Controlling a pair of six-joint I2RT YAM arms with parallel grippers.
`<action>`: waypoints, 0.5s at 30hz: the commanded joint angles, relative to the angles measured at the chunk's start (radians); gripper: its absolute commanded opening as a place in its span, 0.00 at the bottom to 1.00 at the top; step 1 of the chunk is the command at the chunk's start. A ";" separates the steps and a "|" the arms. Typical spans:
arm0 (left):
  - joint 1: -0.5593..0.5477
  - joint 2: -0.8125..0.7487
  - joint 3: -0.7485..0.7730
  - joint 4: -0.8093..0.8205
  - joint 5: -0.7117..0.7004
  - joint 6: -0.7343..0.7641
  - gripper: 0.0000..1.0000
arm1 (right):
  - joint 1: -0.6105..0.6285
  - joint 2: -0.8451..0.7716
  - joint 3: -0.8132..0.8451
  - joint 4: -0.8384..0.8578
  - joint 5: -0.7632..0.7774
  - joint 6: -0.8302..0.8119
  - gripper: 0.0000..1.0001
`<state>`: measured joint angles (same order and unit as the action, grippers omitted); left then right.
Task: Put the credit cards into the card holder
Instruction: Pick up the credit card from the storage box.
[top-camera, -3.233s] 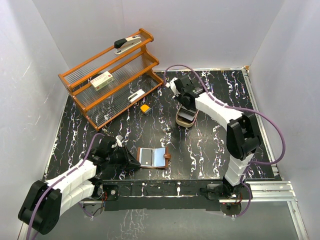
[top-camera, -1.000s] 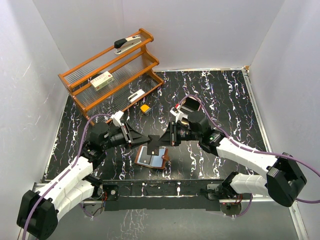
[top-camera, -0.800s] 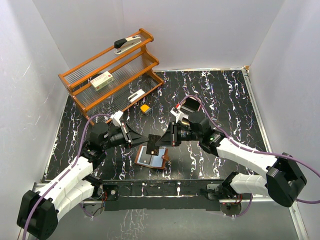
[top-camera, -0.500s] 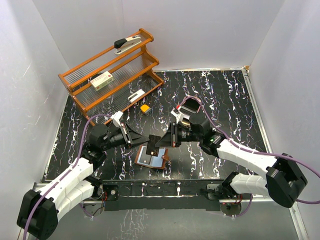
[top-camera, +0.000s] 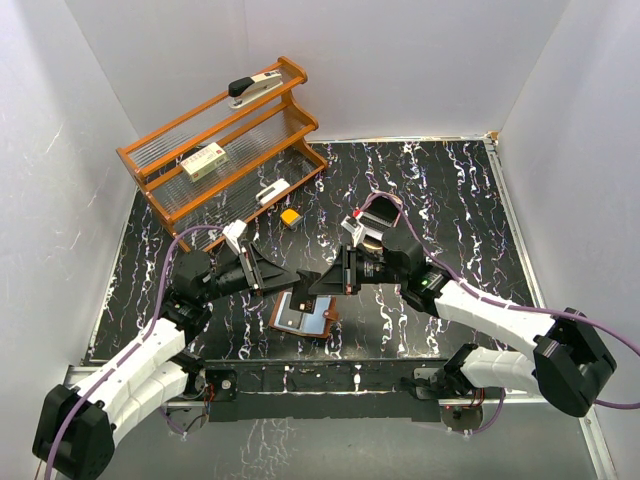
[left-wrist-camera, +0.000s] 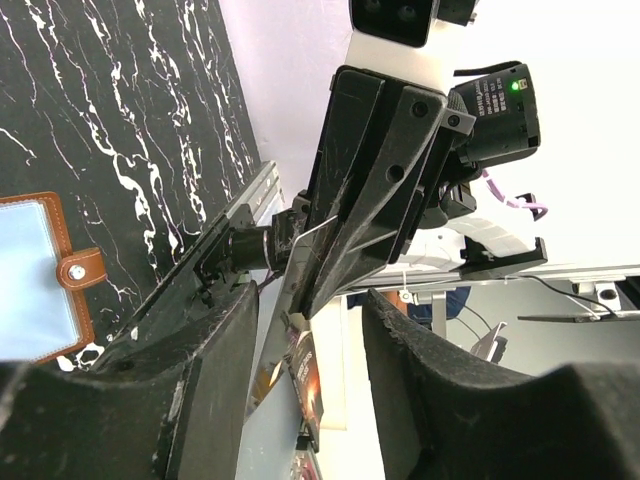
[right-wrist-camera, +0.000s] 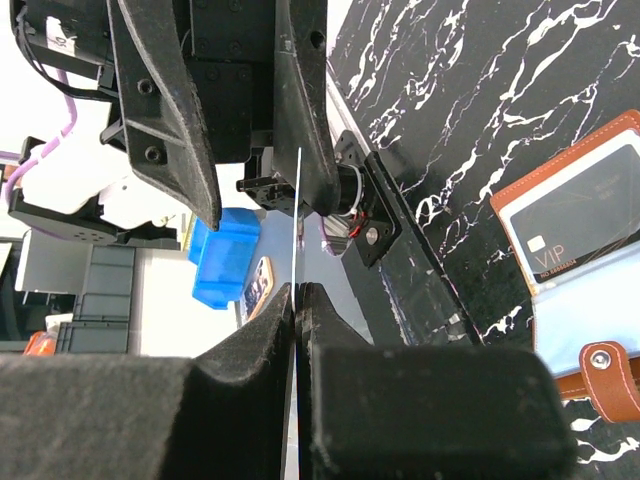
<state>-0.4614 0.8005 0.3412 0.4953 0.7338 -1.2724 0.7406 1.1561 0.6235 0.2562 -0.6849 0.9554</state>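
The card holder (top-camera: 303, 318) lies open on the black marbled table, with a dark card (right-wrist-camera: 558, 250) in one pocket; it also shows as card holder (left-wrist-camera: 40, 275) in the left wrist view. Above it, my right gripper (top-camera: 323, 284) (right-wrist-camera: 297, 290) is shut on a thin credit card (right-wrist-camera: 297, 215) that I see edge-on. Facing it, my left gripper (top-camera: 294, 272) (left-wrist-camera: 310, 302) is open. Its fingers (right-wrist-camera: 160, 110) stand either side of the card's far end. The card's edge (left-wrist-camera: 318, 226) shows as a pale line against the right gripper.
A wooden rack (top-camera: 160, 150) at the back left carries a stapler (top-camera: 255, 88) and a small box (top-camera: 203, 160). A yellow-orange block (top-camera: 290, 216) lies in front of it. A tan oval tray (top-camera: 380, 212) sits behind the right arm. White walls close the table's sides.
The right arm has brought a card from the tray to above the card holder. In the last second the left jaws spread apart. The right gripper stays shut on the card.
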 joint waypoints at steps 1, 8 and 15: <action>-0.005 -0.029 0.014 -0.007 0.039 0.048 0.45 | 0.006 -0.031 -0.004 0.101 -0.024 0.029 0.00; -0.005 -0.009 0.019 -0.008 0.050 0.049 0.21 | 0.006 -0.026 -0.033 0.114 -0.028 0.037 0.02; -0.005 0.002 0.017 0.001 0.061 0.050 0.00 | 0.006 -0.006 -0.027 0.049 -0.015 0.007 0.09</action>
<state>-0.4614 0.7986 0.3416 0.4648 0.7567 -1.2297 0.7406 1.1515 0.5861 0.3023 -0.7040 0.9840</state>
